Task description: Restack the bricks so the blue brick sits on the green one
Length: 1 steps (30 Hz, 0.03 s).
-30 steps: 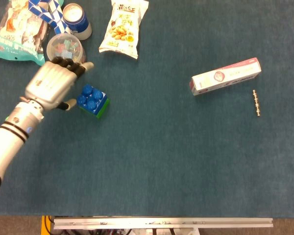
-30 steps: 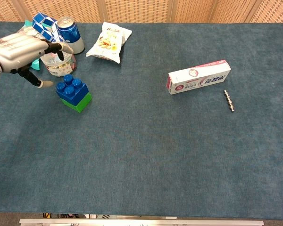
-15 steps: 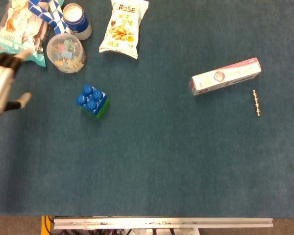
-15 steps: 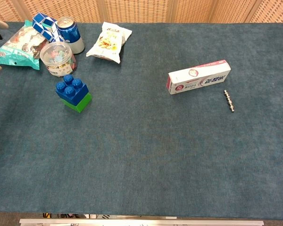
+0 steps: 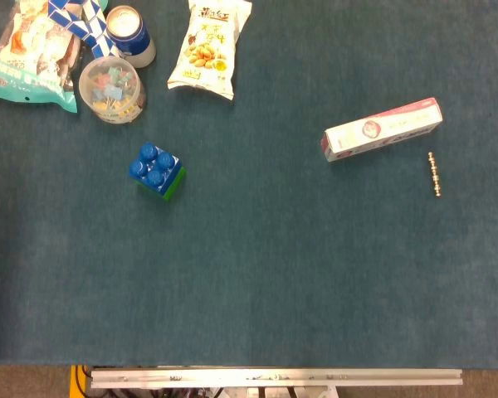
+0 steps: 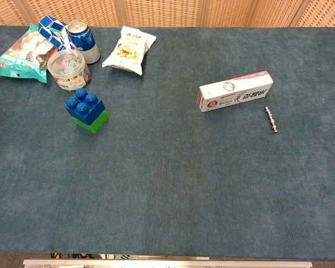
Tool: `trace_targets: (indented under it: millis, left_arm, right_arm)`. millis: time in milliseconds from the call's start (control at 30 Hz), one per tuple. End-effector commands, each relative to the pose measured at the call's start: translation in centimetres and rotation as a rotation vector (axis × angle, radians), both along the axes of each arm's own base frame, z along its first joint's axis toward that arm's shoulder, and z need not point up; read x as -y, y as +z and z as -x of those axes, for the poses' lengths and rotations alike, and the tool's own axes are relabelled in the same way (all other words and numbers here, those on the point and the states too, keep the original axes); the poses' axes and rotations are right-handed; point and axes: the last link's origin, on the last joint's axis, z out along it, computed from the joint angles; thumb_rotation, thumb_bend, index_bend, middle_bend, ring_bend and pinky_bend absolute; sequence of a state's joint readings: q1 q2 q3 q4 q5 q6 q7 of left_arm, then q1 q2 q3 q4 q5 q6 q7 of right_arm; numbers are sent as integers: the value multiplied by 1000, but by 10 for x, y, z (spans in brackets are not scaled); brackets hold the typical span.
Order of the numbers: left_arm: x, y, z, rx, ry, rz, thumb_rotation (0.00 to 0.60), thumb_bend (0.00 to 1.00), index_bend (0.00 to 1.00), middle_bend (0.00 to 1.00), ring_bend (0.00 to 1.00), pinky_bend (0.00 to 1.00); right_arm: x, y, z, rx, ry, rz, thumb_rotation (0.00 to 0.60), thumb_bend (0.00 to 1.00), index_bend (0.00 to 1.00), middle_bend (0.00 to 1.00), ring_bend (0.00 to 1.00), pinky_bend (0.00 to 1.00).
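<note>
Two bricks are stacked on the tabletop (image 6: pixel 173 184): the blue brick (image 6: pixel 85 105) is seated on the green brick (image 6: pixel 95 122), as the task asks. Neither hand is shown, so their state cannot be told.

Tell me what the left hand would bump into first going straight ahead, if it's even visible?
Cannot say: neither view shows the left hand, so its heading is unknown. The blue brick sits on the green brick.
</note>
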State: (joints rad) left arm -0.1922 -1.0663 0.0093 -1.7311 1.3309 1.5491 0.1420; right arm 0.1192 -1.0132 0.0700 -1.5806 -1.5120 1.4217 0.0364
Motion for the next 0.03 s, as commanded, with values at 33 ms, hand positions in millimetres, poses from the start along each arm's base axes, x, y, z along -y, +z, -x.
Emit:
trace_targets:
  millis: [33]
  left_arm:
    - [8, -1, 0, 12, -12, -14, 600, 229, 175, 275, 211, 228]
  right_arm:
    - [0, 0, -1, 1, 4, -3, 600, 311, 371, 370, 274, 311]
